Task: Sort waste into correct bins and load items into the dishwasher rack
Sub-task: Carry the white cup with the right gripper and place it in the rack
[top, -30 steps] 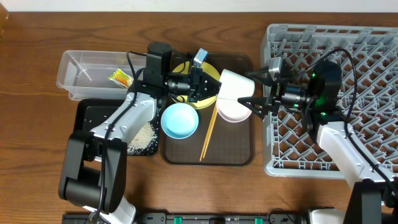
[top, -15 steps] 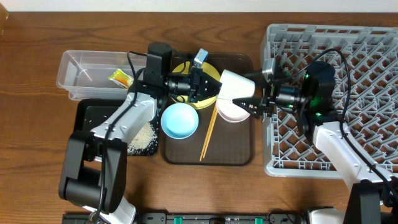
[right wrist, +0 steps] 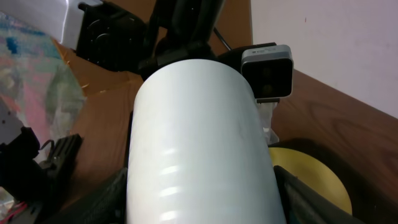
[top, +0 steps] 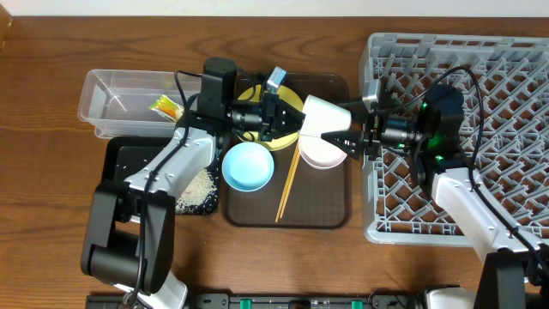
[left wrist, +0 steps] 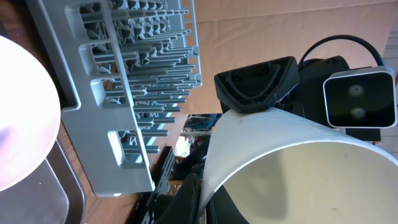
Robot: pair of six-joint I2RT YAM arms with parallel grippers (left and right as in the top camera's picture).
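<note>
A pale cup [top: 319, 116] hung sideways over the brown tray [top: 330, 215], pinched by the left fingers [top: 288, 120]. The right fingers [top: 341, 143] straddled it, grip unclear. Wrapper [top: 165, 106] lay binned, rice on the black tray. The rack [top: 515, 129] looked empty, with plate [top: 250, 93], blue bowl [top: 248, 166], white bowl [top: 316, 156] and chopsticks [top: 286, 187] seemingly still to load.

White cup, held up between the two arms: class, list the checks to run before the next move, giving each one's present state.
1. Left gripper grips the white cup at the end away from the rack: ok.
2. Right gripper has a finger on each side of the cup, per the right wrist view: ok.
3. Right gripper clamped firmly enough to take the weight: cannot tell.
4. Visible part of the cup's inside is free of food, per the left wrist view: ok.
5. Dishwasher rack cells nearest the right gripper are free: ok where visible.
</note>
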